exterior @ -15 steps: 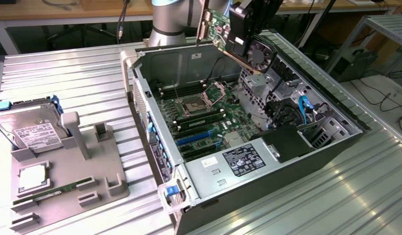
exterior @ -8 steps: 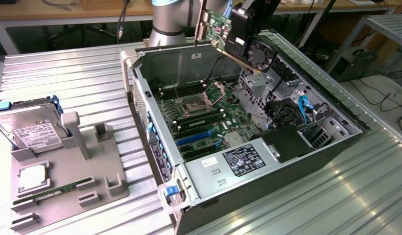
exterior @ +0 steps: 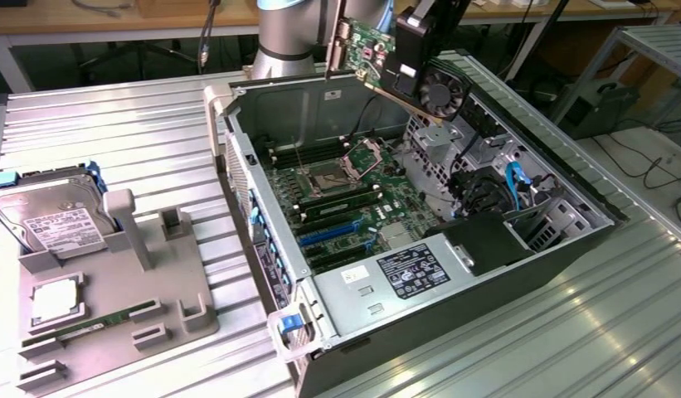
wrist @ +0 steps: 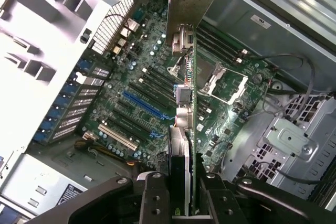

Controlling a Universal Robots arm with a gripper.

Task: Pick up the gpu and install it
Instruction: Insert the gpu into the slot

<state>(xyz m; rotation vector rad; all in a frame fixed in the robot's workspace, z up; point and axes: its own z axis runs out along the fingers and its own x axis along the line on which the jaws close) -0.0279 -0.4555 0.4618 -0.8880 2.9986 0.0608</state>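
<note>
While drawn narrow, pinched the gpu [wrist: 185, 93] by its two flat faces between the matte black metal fingers [wrist: 155, 200] of the gripper [wrist: 184, 195]. A thin green circuit board, that card, with a black plastic fan shroud on one face and a long silver stamped-metal bracket at one end. Held in the air over the open grey sheet-steel computer case [exterior: 561, 240], apart from every slot.

From the wrist view: saw the card edge-on, with small silver connector shells stacked along the edge and the bracket running away from the fingers. Beneath it, looked down on the dark green motherboard [wrist: 131, 77], studded with small round capacitors. Picked out long blue plastic expansion slots [wrist: 144, 106], a pale one beside them, and the square silver processor socket frame [wrist: 226, 80]. Beyond that, made out a perforated bare-steel drive cage [wrist: 289, 140].

From the exterior view: showed the gpu [exterior: 368, 50] tilted above the far end of the case, with the round black bladed fan [exterior: 442, 87] facing outward and the gripper [exterior: 406, 46] above it. Caught the same blue slots [exterior: 323, 232]. Near the close end of the case, a boxy silver power supply [exterior: 396, 278] with a dark label. Found the case lying on its side on a ribbed, shiny metal table [exterior: 130, 124].

Toward the exterior view's left, well apart from the case, took in a grey moulded plastic holder [exterior: 108, 307]. On it, a boxy silver hard drive [exterior: 58, 220] with a white label and a narrow green memory stick [exterior: 91, 327] lying in a groove.
</note>
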